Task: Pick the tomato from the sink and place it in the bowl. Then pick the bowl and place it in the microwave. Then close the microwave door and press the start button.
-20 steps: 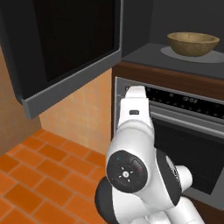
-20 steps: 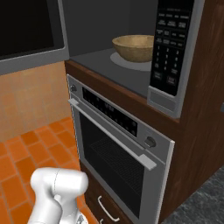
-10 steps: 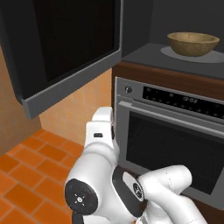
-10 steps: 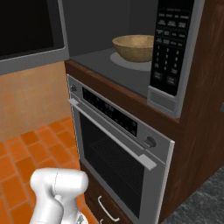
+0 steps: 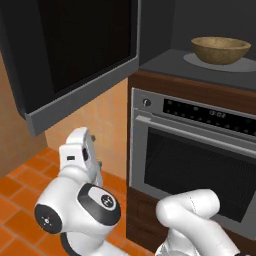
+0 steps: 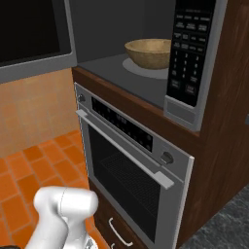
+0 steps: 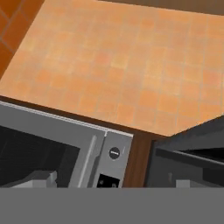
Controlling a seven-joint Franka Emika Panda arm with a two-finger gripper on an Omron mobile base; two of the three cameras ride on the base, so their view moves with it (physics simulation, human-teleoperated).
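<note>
The tan wooden bowl point(image 5: 220, 49) point(image 6: 150, 52) rests inside the open microwave point(image 6: 192, 53), on its grey floor. The tomato and the sink are out of view; the bowl's inside is hidden by its rim. The microwave door point(image 5: 85, 50) point(image 6: 29, 29) hangs swung wide open to the left. My gripper point(image 5: 95, 162) is low, under the door's lower edge and left of the steel oven, well away from the bowl. In the hand view the gripper point(image 7: 116, 181) has its tips far apart at the bottom edge, open, with nothing between them.
A steel oven point(image 5: 195, 160) point(image 6: 131, 160) with a bar handle and a knob point(image 7: 113, 152) sits directly below the microwave. An orange tiled wall point(image 7: 122, 65) lies behind the door, and an orange brick floor point(image 6: 29, 170) spreads to the left. The door's lower edge point(image 5: 80, 102) overhangs my hand.
The arm has swung down and to the left, from in front of the oven's top to beneath the open microwave door. The bowl, the door and the base have not moved.
</note>
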